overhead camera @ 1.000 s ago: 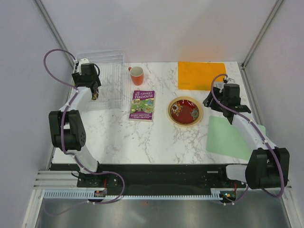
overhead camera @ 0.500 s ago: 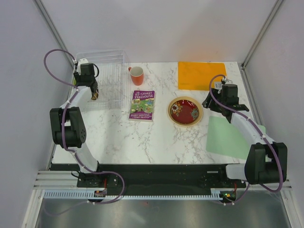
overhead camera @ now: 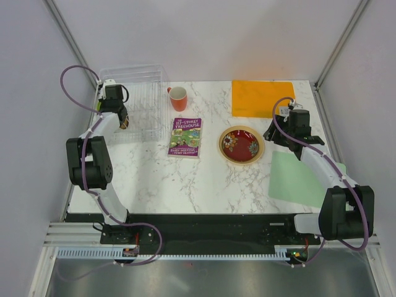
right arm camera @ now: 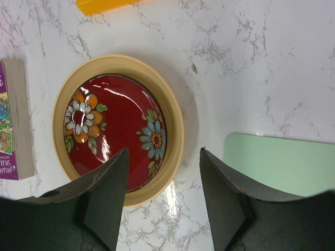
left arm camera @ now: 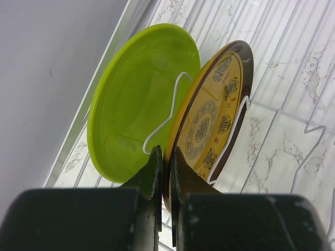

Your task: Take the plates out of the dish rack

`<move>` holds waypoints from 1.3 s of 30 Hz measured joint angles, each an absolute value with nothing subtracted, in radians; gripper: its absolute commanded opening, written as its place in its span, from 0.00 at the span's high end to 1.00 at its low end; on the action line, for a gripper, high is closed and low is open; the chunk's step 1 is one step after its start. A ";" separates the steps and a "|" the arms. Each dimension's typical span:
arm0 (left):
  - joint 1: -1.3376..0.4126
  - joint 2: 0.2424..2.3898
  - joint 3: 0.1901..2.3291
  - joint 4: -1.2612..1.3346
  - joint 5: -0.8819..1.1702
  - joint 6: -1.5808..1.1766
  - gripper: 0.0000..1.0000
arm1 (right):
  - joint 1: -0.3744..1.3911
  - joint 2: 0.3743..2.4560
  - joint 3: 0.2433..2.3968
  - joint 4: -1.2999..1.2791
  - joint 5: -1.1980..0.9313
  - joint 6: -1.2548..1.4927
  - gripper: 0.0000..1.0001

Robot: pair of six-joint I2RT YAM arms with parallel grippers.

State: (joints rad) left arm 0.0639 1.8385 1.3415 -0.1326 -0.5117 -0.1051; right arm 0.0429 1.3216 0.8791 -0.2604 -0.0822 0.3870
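Observation:
In the left wrist view, two plates stand on edge in the wire slots of the clear dish rack. One is lime-green and the other brown-and-yellow patterned. My left gripper is shut on the near rim of the brown-and-yellow plate. From above, that gripper sits over the rack at the back left. A dark red flowered plate lies inside a pale-yellow plate on the table. My right gripper hangs open above the yellow plate's right rim, holding nothing.
A purple book lies between the rack and the stacked plates. An orange-red mug stands behind the book. An orange mat is at the back right, a green mat at the right. Walls close in the left and right sides.
The left jaws have closed onto the brown-and-yellow plate's rim, and the left arm has shifted slightly back. The right arm has barely moved.

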 measured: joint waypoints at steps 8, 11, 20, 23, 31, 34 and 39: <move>0.059 1.836 1.341 -0.132 -0.522 -0.080 0.98 | 0.043 1.324 0.879 -0.260 -0.088 0.385 0.37; 0.052 1.827 1.341 -0.132 -0.542 -0.059 0.98 | 0.043 1.325 0.879 -0.258 -0.091 0.385 0.36; -0.002 1.728 1.341 -0.086 -0.662 0.051 0.98 | 0.043 1.338 0.879 -0.256 -0.099 0.384 0.37; -0.038 1.691 1.341 -0.072 -0.710 0.088 0.98 | 0.043 1.338 0.879 -0.262 -0.101 0.384 0.36; -0.063 1.438 1.283 -0.194 -0.524 -0.017 0.98 | 0.043 1.301 0.879 -0.269 -0.169 0.389 0.37; -0.058 1.309 1.242 -0.237 -0.363 -0.118 0.98 | 0.046 1.241 0.865 -0.243 -0.236 0.413 0.37; -0.069 1.202 1.122 -0.238 -0.038 -0.309 0.98 | 0.117 1.157 0.864 -0.178 -0.312 0.469 0.36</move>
